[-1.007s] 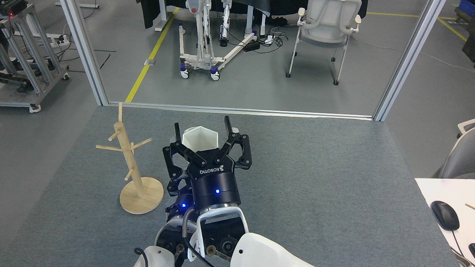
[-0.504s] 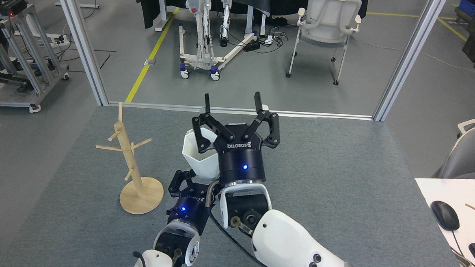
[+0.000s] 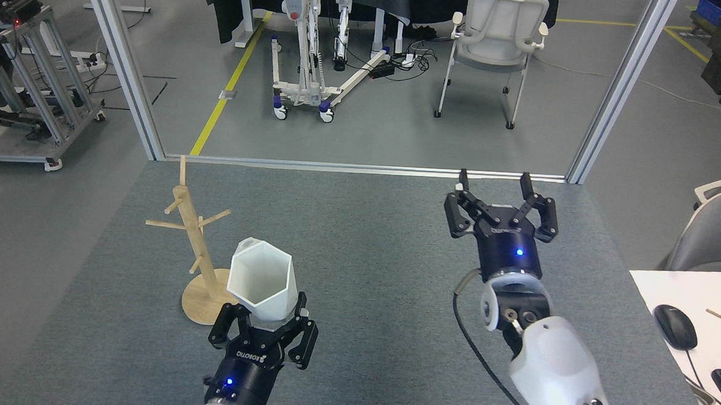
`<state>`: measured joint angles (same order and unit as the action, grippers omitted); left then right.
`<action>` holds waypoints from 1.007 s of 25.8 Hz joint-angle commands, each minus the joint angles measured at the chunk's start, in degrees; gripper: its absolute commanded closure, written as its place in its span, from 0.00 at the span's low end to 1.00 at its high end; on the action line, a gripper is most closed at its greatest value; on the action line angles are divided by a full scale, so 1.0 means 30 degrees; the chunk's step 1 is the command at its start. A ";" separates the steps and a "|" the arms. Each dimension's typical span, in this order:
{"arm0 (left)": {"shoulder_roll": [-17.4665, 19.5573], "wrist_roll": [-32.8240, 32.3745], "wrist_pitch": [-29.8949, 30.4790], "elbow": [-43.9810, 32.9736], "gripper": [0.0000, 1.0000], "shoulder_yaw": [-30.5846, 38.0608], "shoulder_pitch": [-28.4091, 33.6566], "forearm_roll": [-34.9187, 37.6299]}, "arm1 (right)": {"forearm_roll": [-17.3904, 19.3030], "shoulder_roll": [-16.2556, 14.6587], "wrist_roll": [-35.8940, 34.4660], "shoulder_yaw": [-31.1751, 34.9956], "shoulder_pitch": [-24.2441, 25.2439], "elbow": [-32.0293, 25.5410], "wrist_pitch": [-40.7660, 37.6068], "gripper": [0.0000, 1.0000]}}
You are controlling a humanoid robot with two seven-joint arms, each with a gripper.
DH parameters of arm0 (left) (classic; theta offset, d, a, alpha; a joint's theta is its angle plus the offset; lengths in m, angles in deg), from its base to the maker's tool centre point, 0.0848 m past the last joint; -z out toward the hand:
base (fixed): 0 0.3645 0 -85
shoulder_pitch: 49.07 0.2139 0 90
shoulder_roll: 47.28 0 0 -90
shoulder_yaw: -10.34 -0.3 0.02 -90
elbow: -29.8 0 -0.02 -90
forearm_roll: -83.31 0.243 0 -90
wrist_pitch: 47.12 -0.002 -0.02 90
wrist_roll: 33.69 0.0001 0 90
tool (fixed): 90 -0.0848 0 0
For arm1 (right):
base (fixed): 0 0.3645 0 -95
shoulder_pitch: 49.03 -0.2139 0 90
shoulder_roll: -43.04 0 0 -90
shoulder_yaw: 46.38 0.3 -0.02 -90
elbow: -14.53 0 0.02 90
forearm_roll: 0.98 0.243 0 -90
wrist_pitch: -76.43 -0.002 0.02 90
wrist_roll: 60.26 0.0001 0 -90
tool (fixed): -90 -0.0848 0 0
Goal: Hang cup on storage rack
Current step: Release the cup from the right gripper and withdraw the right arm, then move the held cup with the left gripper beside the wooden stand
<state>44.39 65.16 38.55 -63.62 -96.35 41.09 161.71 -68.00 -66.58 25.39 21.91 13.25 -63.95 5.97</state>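
Since half a second ago the right gripper (image 3: 496,182) has swung away to the right and now hangs empty, fingers spread, near the far edge of the grey felt table (image 3: 395,241). The left gripper (image 3: 263,321) clamps the base of the cup (image 3: 262,282), which is now lower and leftward, just beside the storage rack (image 3: 200,256). Bare felt separates both arms. Beyond lie a white chair (image 3: 495,43) and a wheeled stand (image 3: 306,70).
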 commanded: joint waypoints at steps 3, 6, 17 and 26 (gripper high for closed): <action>0.0293 0.0481 0.0007 -0.0179 1.00 0.0729 0.0913 0.0000 | -0.0894 -0.0168 0.0015 0.3576 0.2558 0.2106 -0.3640 0.01; 0.0381 0.0422 0.0007 0.0084 1.00 0.1432 0.0883 -0.0059 | -0.2242 0.0008 0.0015 0.5744 0.4433 0.2194 -0.4050 0.00; 0.1493 0.0246 0.0095 0.1696 1.00 0.3630 0.0181 -0.0381 | -0.3238 0.0154 0.0044 0.7326 0.6103 0.2516 -0.5808 0.00; 0.4335 0.0246 0.2555 0.2984 1.00 0.5329 -0.0230 -0.1494 | -0.3267 0.0125 0.0044 0.7179 0.6161 0.2545 -0.5867 0.00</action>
<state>54.79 65.91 43.09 -56.24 -82.08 40.60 157.67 -77.81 -66.12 25.47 43.55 31.70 -56.32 -11.54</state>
